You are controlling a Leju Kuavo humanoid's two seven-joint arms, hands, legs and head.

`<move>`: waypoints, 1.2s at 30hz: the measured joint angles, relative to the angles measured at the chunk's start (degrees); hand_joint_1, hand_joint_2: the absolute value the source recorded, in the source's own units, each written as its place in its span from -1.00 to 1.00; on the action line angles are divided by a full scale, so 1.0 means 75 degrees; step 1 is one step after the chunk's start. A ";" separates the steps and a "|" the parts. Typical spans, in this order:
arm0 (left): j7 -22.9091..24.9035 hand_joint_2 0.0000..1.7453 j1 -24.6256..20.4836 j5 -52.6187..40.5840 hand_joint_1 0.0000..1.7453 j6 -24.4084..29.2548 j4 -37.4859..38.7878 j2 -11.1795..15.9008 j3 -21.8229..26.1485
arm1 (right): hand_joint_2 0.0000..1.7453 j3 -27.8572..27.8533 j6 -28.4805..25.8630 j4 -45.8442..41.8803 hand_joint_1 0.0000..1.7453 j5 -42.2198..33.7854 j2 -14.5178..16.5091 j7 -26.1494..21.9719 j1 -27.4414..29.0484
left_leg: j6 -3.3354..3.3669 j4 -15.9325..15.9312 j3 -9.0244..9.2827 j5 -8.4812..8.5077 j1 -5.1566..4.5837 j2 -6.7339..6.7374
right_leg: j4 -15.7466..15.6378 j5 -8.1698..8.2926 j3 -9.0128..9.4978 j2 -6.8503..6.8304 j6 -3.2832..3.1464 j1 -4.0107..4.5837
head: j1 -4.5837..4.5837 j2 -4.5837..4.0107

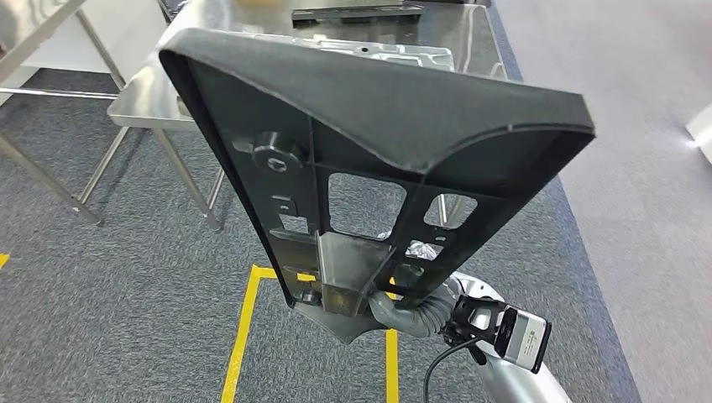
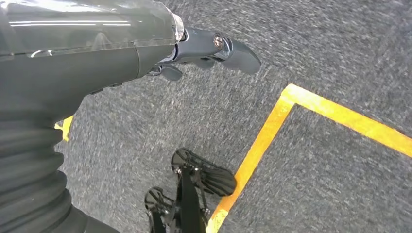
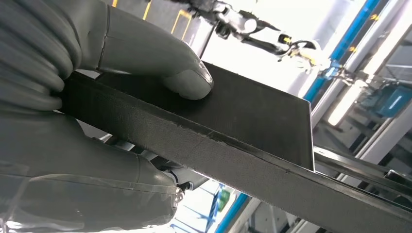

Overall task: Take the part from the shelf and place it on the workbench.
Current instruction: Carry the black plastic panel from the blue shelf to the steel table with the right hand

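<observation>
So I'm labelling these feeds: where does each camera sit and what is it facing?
Head view: high on the body, looking down at the black part, steel workbench beyond, right arm below.
Left wrist view: behind the left hand, facing carpet and yellow floor tape.
Right wrist view: behind the right hand, gripping the part's edge.
Shared: the part; the tape.

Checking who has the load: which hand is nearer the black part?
Right. The right hand grips the black part by its edge; the left hand hangs over the carpet, holding nothing.
</observation>
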 joint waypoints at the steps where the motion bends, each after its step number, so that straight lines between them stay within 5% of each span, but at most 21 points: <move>1: 0.0000 1.00 0.0010 -0.0001 -1.00 -0.0001 0.0000 -0.0001 0.0000 | 1.00 -0.0001 0.0016 -0.0003 1.00 -0.0038 0.0000 -0.0004 0.0020 | -0.0001 0.0002 0.0064 -0.0045 -0.0003 -0.0054 | -0.0026 0.0209 -0.0107 0.0008 -0.0012 -0.0001 | 0.0000 0.0000; 4: 0.0000 1.00 0.0027 -0.0010 -1.00 -0.0002 0.0000 -0.0011 0.0000 | 1.00 -0.0004 0.0070 -0.0025 1.00 -0.0156 0.0001 -0.0015 0.0034 | -0.0051 -0.0010 0.0327 -0.0219 -0.0020 -0.0167 | -0.1400 0.1281 0.0267 0.0059 -0.0134 0.0032 | 0.0001 0.0000; 6: 0.0003 1.00 0.0010 -0.0017 -1.00 -0.0002 0.0000 -0.0019 0.0000 | 1.00 -0.0008 0.0080 -0.0045 1.00 -0.0185 0.0001 -0.0019 0.0033 | -0.0129 -0.0032 0.0404 -0.0305 -0.0021 -0.0192 | -0.2024 0.1492 0.0506 0.0101 -0.0229 0.0079 | 0.0001 0.0000; 11: 0.0001 1.00 -0.0028 -0.0020 -1.00 -0.0002 0.0000 -0.0034 0.0000 | 1.00 -0.0015 0.0090 -0.0117 1.00 -0.0199 0.0001 -0.0022 0.0039 | -0.0347 0.0229 0.0368 -0.0545 -0.0014 -0.0034 | -0.2301 0.1354 0.0782 0.0102 -0.0390 0.0017 | -0.0002 0.0000; 14: 0.0000 1.00 -0.0037 -0.0018 -1.00 0.0001 -0.0001 -0.0036 0.0000 | 1.00 -0.0015 0.0114 -0.0133 1.00 -0.0213 0.0001 -0.0025 0.0063 | -0.0474 0.1680 -0.0466 -0.1080 0.0031 0.0097 | -0.2343 0.1230 0.0957 0.0039 -0.0441 0.0006 | -0.0002 0.0000; 16: 0.0004 1.00 -0.0015 -0.0017 -1.00 0.0001 -0.0001 -0.0040 0.0000 | 1.00 -0.0015 0.0137 -0.0133 1.00 -0.0222 0.0001 -0.0026 0.0092 | -0.0520 0.2163 -0.0904 -0.1014 0.0060 0.0119 | -0.2336 0.1125 0.1067 0.0025 -0.0432 0.0006 | -0.0002 0.0000; 17: 0.0007 1.00 -0.0005 -0.0017 -1.00 0.0001 -0.0001 -0.0041 0.0000 | 1.00 -0.0015 0.0146 -0.0133 1.00 -0.0229 0.0001 -0.0027 0.0099 | -0.0525 0.1917 -0.0879 -0.0724 0.0070 0.0128 | -0.2331 0.1064 0.1146 0.0022 -0.0419 0.0004 | -0.0002 0.0000; 20: 0.0007 1.00 -0.0010 -0.0014 -1.00 0.0001 -0.0002 -0.0031 0.0000 | 1.00 -0.0017 0.0187 -0.0145 1.00 -0.0249 0.0017 -0.0034 0.0103 | -0.0449 0.0404 -0.0304 0.0152 0.0048 0.0185 | -0.2330 0.0855 0.1392 0.0006 -0.0333 0.0017 | -0.0001 0.0000; 24: 0.0004 1.00 -0.0006 -0.0010 -1.00 0.0001 -0.0003 -0.0029 0.0000 | 1.00 -0.0032 0.0218 -0.0218 1.00 -0.0270 0.0039 -0.0036 0.0120 | -0.0217 -0.0007 -0.0100 0.0105 0.0015 0.0163 | -0.2323 0.0789 0.1458 -0.0003 -0.0175 0.0049 | 0.0000 0.0000; 27: -0.0001 1.00 -0.0004 -0.0009 -1.00 0.0001 -0.0003 -0.0031 0.0000 | 1.00 -0.0088 0.0228 -0.0297 1.00 -0.0275 0.0041 -0.0029 0.0131 | -0.0078 -0.0093 0.0081 0.0041 0.0046 0.0132 | -0.1598 0.0529 0.1119 0.0022 -0.0066 0.0014 | 0.0001 0.0000; 30: -0.0002 1.00 -0.0007 -0.0003 -1.00 0.0001 -0.0003 -0.0028 0.0000 | 1.00 -0.0141 0.0242 -0.0323 1.00 -0.0282 0.0039 -0.0026 0.0181 | -0.0025 -0.0098 0.0202 -0.0085 0.0036 0.0112 | -0.0172 0.0036 0.0138 0.0032 0.0008 -0.0017 | 0.0001 0.0000; 32: -0.0001 1.00 0.0010 0.0015 -1.00 0.0001 -0.0003 -0.0029 0.0001 | 1.00 -0.0151 0.0262 -0.0324 1.00 -0.0292 0.0039 -0.0024 0.0217 | -0.0035 -0.0097 0.0321 -0.0181 0.0031 0.0092 | -0.0063 0.0223 -0.0152 0.0032 0.0007 -0.0019 | 0.0001 0.0000; 36: 0.0000 1.00 0.0016 0.0031 -1.00 0.0001 -0.0003 -0.0031 0.0003 | 1.00 -0.0157 0.0276 -0.0325 1.00 -0.0302 0.0039 -0.0024 0.0225 | -0.0046 -0.0097 0.0404 -0.0241 0.0028 0.0078 | -0.0350 0.0526 -0.0136 0.0033 -0.0015 -0.0017 | 0.0001 0.0000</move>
